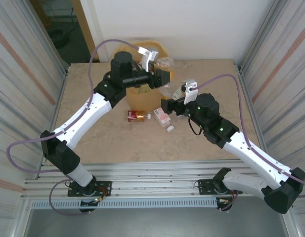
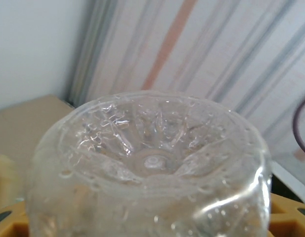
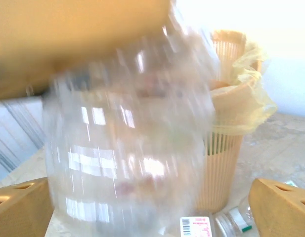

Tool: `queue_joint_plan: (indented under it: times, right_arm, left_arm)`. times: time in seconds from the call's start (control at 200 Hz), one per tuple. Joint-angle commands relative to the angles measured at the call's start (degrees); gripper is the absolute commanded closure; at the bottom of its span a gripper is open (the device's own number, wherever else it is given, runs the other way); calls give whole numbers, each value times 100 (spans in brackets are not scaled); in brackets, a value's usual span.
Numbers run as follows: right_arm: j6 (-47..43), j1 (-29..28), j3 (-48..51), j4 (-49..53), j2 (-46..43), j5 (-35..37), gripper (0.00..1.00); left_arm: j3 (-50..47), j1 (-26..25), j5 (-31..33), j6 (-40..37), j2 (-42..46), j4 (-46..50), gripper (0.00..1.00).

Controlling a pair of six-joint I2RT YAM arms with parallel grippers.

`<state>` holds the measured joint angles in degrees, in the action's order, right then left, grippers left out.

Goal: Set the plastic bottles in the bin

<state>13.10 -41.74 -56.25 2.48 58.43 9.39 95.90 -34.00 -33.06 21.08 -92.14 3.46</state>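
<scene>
One light, crushable-looking clear bottle (image 2: pixel 152 163): we are pinching its body in the left end effector (image 2: pixel 147 222). The right end effector (image 3: pixel 152 205) is standing spread.

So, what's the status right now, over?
Left gripper shut on clear bottle, by the bin. Right gripper open around it. More bottles lying on table.

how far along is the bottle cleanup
Done: cannot tell, the inside of the bin is hidden. In hand: the left gripper holds a clear bottle by the bin; the right gripper is open. Left: at least two labelled bottles lying on the table.
</scene>
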Motion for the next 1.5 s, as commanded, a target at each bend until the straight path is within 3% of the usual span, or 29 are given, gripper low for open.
queue_joint_plan:
  times: [0.0, 0.426, 0.626, 0.796, 0.912, 1.227, 1.498]
  right_arm:
    - [214, -22, 11, 169, -356, 526, 2]
    - [647, -26, 139, 928, -813, 1325, 2]
    - [733, -21, 193, 1166, -952, 1571, 2]
    - [790, -24, 247, 1258, -1003, 1689, 2]
    - [801, -23, 253, 1269, -1013, 1689, 2]
    - [845, -26, 299, 1228, -938, 1672, 2]
    - [852, -16, 291, 1219, -897, 1663, 2]
  left_arm:
    - [565, 299, 286, 157, -177, -55, 74]
    - [2559, 1305, 554, 1154, -1871, 487, 72]
    - [3771, 1430, 417, 1201, -2752, 1232, 71]
    - [3771, 1431, 376, 1291, -3078, 1322, 69]
    - [3655, 1431, 410, 1267, -3099, 1366, 63]
    - [3645, 1409, 746, 956, -3135, 1687, 32]
    - [3673, 1414, 1053, 662, -3066, 1947, 25]
